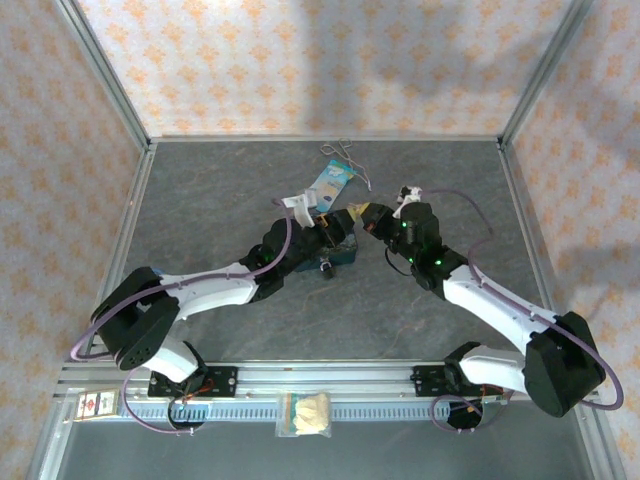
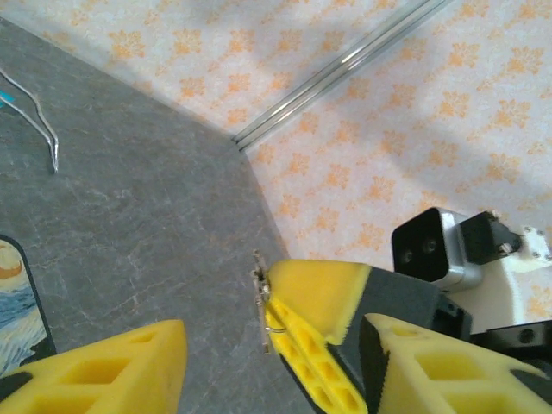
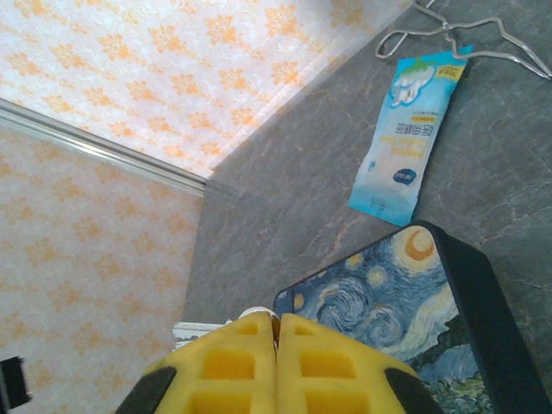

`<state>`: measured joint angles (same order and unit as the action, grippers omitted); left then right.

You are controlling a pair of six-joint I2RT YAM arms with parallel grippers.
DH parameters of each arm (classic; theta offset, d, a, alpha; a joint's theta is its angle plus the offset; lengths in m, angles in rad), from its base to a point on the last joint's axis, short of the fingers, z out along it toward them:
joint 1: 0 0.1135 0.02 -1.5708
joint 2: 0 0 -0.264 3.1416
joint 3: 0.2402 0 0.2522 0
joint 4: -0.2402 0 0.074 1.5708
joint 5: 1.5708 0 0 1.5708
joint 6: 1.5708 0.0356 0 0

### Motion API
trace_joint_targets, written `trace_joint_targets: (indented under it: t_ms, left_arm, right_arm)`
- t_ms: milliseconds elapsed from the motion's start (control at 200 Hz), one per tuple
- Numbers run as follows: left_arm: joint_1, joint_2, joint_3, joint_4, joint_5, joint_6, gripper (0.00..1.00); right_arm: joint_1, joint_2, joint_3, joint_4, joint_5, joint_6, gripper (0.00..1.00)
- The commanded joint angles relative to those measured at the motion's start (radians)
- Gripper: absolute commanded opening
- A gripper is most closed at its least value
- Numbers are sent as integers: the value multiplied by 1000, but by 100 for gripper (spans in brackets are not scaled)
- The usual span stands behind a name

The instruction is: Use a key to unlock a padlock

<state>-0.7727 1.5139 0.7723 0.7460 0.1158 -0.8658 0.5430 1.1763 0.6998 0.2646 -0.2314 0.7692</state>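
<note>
Reaching from the near-left corner of the table (image 1: 200, 200) toward its middle with the left arm, elbow low, forearm slanting up and to the right. Closing the half-open left gripper (image 1: 340, 219), with nothing gripped between its yellow fingers (image 2: 103, 371).

Coming in from the near-right corner with the right arm, bent sharply at the elbow, wrist aimed left. Poking the right gripper (image 3: 276, 332) into that open gap, pads pressed flat together on the key (image 2: 259, 297), thin and silvery, standing out at the tip beside a small ring.

Probably the padlock (image 1: 325, 268): a small dark block just beside the near edge of the starry-night tin (image 3: 388, 302) at the table's middle, too small to confirm.

Toward the far edge, a light-blue packet (image 3: 405, 129) next to a bent wire (image 3: 448, 34).
</note>
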Motion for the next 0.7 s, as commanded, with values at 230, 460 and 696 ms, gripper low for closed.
trace_joint_targets:
  t_ms: [230,460,696]
  left_arm:
    - [-5,53,70,28,12,-27,40]
    - [-6,92,102,33,40,-40,26]
    - [-1,68,104,-24,24,3,0]
  right_arm:
    - [12,-6,-3,72,36,32,0]
    - [12,-1,2,66,27,26,0]
    - [12,-6,11,51,36,15,3]
